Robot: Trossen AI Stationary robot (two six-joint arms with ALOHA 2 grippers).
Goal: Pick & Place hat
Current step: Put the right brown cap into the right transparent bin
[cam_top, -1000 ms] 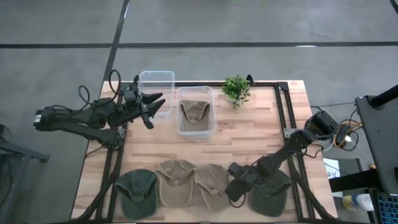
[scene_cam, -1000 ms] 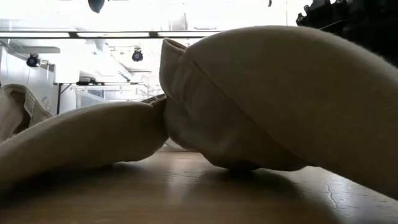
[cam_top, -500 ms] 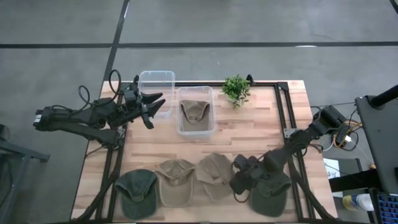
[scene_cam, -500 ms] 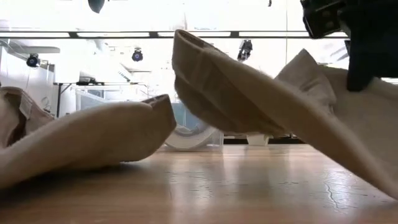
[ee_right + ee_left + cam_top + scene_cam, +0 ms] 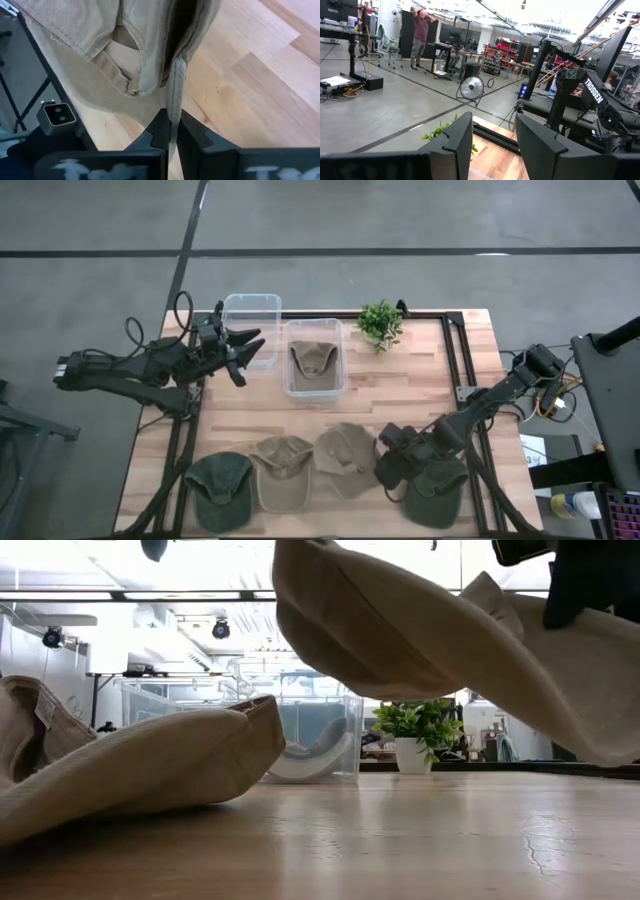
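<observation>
Several hats lie in a row along the table's near edge: a dark green one (image 5: pixel 220 490), a tan one (image 5: pixel 280 472) and another dark green one (image 5: pixel 435 492) under my right arm. A third tan hat (image 5: pixel 345 455) hangs above the table from my right gripper (image 5: pixel 388 465), which is shut on it. In the low view that hat (image 5: pixel 400 640) floats over the wood. Another hat (image 5: pixel 313 360) lies inside a clear box (image 5: pixel 315 385). My left gripper (image 5: pixel 248 358) waits open at the far left, beside an empty clear box (image 5: pixel 250 315). My right gripper pinches a thin strip at the tan hat's rim (image 5: pixel 173 95) between its two fingers, seen edge-on. The fingers come slanting down from the table's right side. The hat hangs tilted off the fingertips, its crown (image 5: pixel 380 630) toward the table's left and clear of the wood.
A small potted plant (image 5: pixel 380 323) stands at the far edge, right of the boxes. A black frame rail (image 5: pixel 462 370) runs along the right side. Bare wood lies between the boxes and the row of hats. A person (image 5: pixel 421 35) stands far off in the room.
My right gripper has risen and drawn a little toward the far-right, staying shut. The tan hat, which rested on the table against the neighbouring tan hat, has come up with it and now hangs clear of the wood.
</observation>
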